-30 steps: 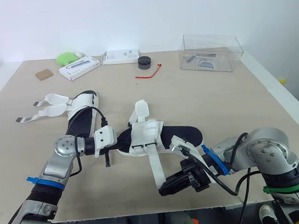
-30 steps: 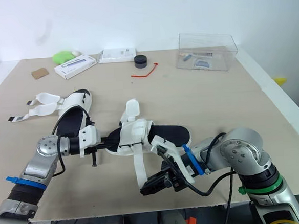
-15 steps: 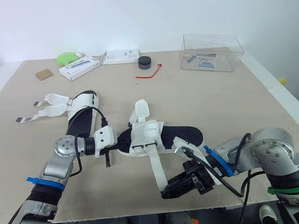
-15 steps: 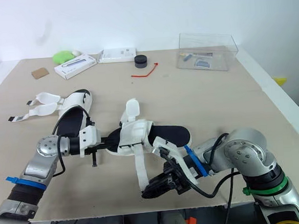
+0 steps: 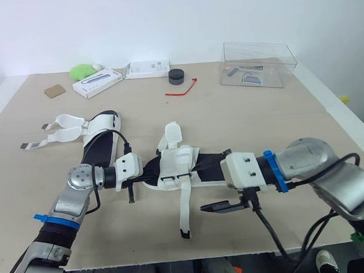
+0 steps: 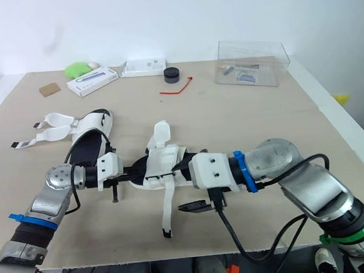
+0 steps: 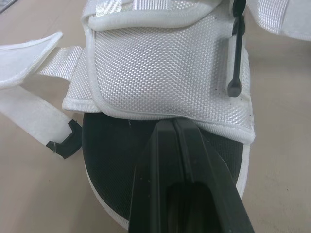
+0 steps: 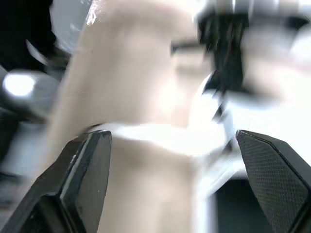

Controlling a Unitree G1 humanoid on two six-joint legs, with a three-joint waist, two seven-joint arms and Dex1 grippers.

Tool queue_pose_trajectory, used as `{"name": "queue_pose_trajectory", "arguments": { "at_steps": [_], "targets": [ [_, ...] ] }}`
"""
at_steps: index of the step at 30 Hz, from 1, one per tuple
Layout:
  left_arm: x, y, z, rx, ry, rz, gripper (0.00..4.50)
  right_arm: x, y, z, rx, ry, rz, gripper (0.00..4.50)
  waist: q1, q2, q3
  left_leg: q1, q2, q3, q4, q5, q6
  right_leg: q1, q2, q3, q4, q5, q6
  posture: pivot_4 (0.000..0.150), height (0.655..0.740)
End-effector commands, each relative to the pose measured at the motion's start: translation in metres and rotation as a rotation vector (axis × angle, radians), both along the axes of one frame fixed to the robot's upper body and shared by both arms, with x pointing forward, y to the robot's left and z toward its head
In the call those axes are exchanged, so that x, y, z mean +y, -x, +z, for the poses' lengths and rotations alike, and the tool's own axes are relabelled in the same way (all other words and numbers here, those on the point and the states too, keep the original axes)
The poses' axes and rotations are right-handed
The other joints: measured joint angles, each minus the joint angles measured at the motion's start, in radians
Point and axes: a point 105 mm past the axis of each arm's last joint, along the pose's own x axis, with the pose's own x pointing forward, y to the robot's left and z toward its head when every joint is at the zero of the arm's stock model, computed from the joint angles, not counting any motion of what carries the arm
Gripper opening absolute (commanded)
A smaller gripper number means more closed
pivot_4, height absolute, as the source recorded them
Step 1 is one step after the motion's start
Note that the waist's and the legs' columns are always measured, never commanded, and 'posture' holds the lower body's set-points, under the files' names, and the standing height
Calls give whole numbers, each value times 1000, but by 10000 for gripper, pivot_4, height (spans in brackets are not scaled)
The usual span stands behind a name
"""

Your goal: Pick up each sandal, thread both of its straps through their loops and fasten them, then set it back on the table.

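Observation:
A white-strapped sandal with a black sole (image 5: 190,167) lies mid-table. Its long strap (image 5: 184,208) trails toward the front edge and lies loose on the table, and a short flap (image 5: 172,133) stands up behind it. My left gripper (image 5: 148,172) is shut, its fingertips (image 7: 172,127) resting on the black insole just under the mesh upper (image 7: 165,73). My right gripper (image 5: 213,185) is open beside the sandal's right side with nothing between its fingers (image 8: 87,170). A second sandal (image 5: 101,141) lies to the left with both straps (image 5: 59,127) spread open.
At the back stand a clear plastic box (image 5: 258,63), a black puck (image 5: 176,75), a red tie (image 5: 182,89), two white boxes (image 5: 97,82) (image 5: 147,68), a green object (image 5: 80,70) and a brown card (image 5: 54,90). The table's front edge (image 5: 178,257) is close below the grippers.
My right gripper opened and let go of the long strap, then swung up from the front edge to the sandal's side. The strap dropped onto the table. The left arm stayed put.

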Motion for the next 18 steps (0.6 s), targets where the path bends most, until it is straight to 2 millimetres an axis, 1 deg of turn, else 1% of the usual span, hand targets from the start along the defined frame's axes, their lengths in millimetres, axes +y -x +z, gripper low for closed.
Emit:
{"name": "queue_pose_trajectory", "arguments": {
  "at_steps": [1, 3, 6, 11, 14, 18],
  "targets": [
    [-1, 4, -20, 60, -54, -4, 0, 9, -1, -13, -602, 103, 309, 44087, 1, 0, 0, 0, 0, 0, 0, 0, 0, 0, -1, 0, 0, 0, 0, 1500, 7400],
    [0, 5, -20, 61, -53, -5, 0, 7, -1, -26, -685, 145, 379, 44087, 1, 0, 0, 0, -1, 2, 0, 0, -1, 0, -2, 1, 0, 0, 1, 1500, 7400],
    [1, 5, -20, 62, -55, -4, 0, 7, -5, -36, -742, 163, 430, 44087, 1, 0, 0, 1, -2, 4, 0, 0, -1, 0, -3, 4, 0, 1, 1, 1500, 7400],
    [2, 5, -20, 62, -57, 0, 0, 17, -5, -40, -764, 131, 482, 44087, 1, 0, 0, 2, -2, 5, 0, 0, -1, 0, -2, 5, 1, 1, 0, 1500, 7400],
    [2, 5, -20, 63, -58, -1, 0, 25, -3, -42, -734, 111, 501, 44087, 1, 0, 0, 3, -2, 4, 0, 0, -1, 1, -2, 5, 2, 1, -1, 1500, 7400],
    [2, 6, -20, 63, -58, 0, 0, 29, -1, -43, -700, 94, 515, 44087, 2, 0, 0, 3, -1, 4, 0, 0, -1, 1, -2, 5, 2, 1, -2, 1500, 7400]
  ]
}}
